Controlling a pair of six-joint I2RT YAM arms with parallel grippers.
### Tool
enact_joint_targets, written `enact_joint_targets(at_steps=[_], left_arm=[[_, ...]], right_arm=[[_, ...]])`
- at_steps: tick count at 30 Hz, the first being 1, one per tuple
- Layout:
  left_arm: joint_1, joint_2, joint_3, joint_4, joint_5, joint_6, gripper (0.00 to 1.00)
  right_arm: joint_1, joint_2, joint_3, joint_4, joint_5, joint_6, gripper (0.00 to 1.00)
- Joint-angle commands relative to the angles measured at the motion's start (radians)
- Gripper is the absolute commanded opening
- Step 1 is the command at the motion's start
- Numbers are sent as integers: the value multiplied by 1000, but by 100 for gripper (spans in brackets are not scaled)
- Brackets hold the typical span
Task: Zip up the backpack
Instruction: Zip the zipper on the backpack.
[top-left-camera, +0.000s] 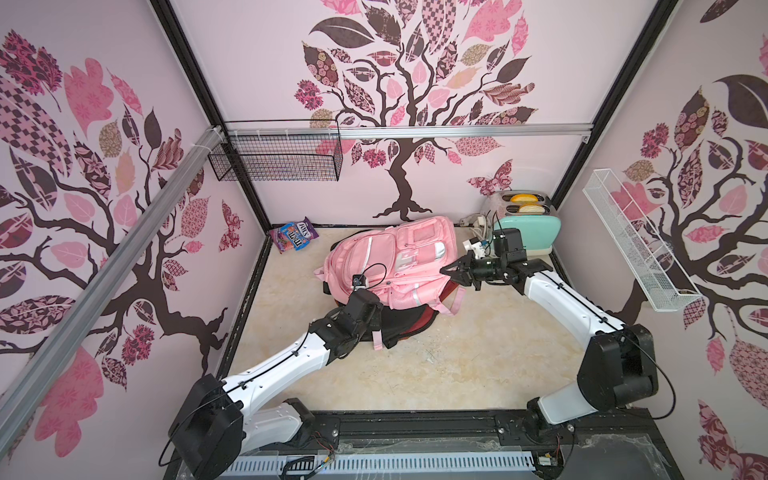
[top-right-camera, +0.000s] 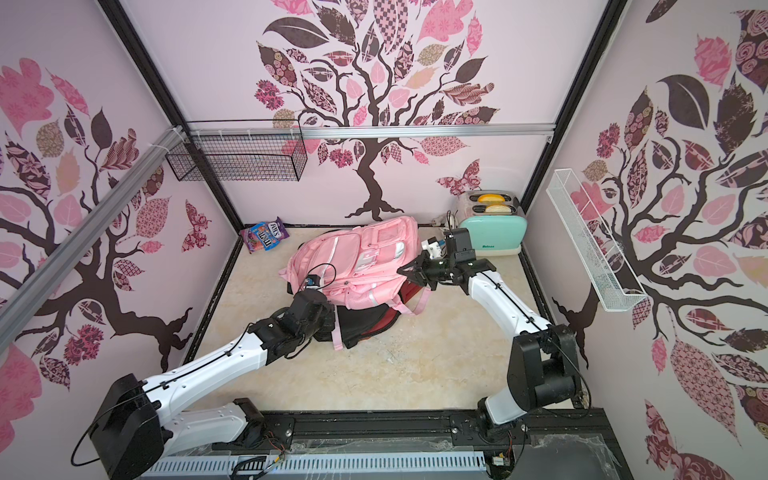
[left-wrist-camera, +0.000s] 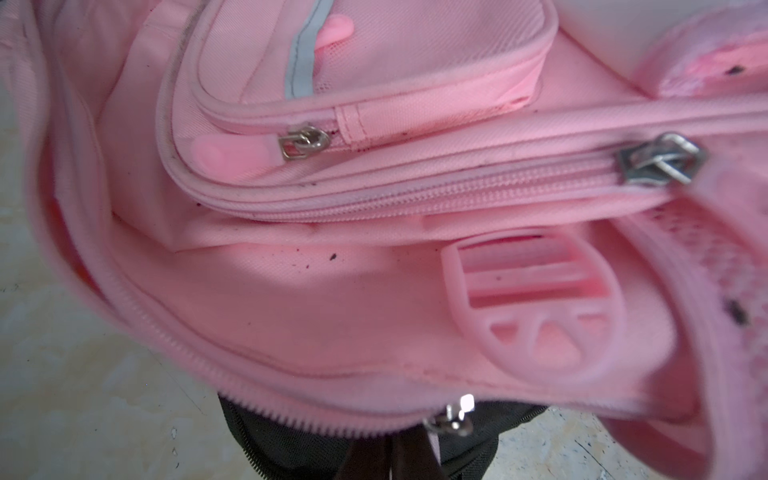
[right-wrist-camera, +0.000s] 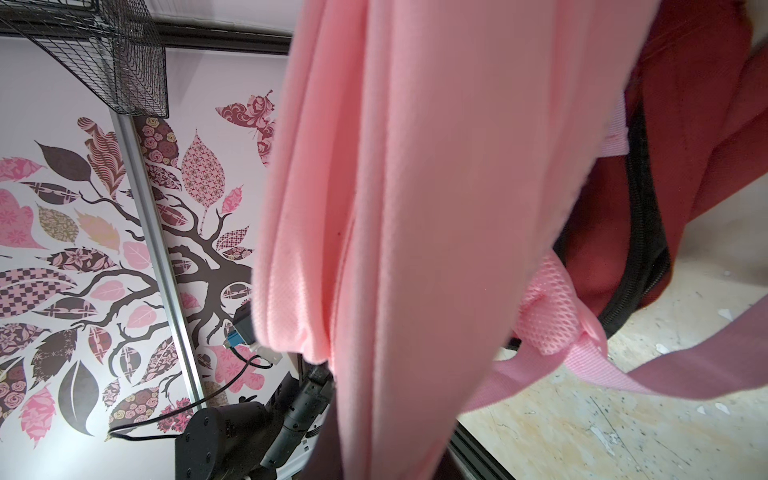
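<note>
- Pink backpack (top-left-camera: 395, 257) lies between our two grippers, main zipper gaping, atop a dark bag (top-left-camera: 409, 320).
- Our right gripper (top-left-camera: 446, 270) is clamped on its side fabric.
- Our left gripper (left-wrist-camera: 392, 457) is closed; the metal slider (left-wrist-camera: 451, 415) sits at its tips; any grip we cannot tell.
</note>
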Motion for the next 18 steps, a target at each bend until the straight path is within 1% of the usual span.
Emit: enact_joint_targets(at_steps=[1, 5, 9, 11, 14, 18], left_arm=[[44, -46, -18, 24, 96, -3, 0], [109, -79, -40, 25, 280, -29, 0], [117, -77, -42, 19, 392, -49, 0], [118, -70, -46, 18, 434, -63, 0], [118, -73, -62, 22, 461, -66, 0], [107, -84, -81, 20, 467, -70, 12]], right_arm=[[-19, -19, 36, 44, 45, -90, 0], [-19, 3, 57, -12, 109, -140, 0], [-19, 27, 70, -35, 140, -163, 0], [-19, 31, 70, -35, 140, -163, 0], [-19, 29, 70, -35, 140, -160, 0], [-19, 34, 72, -38, 135, -160, 0]])
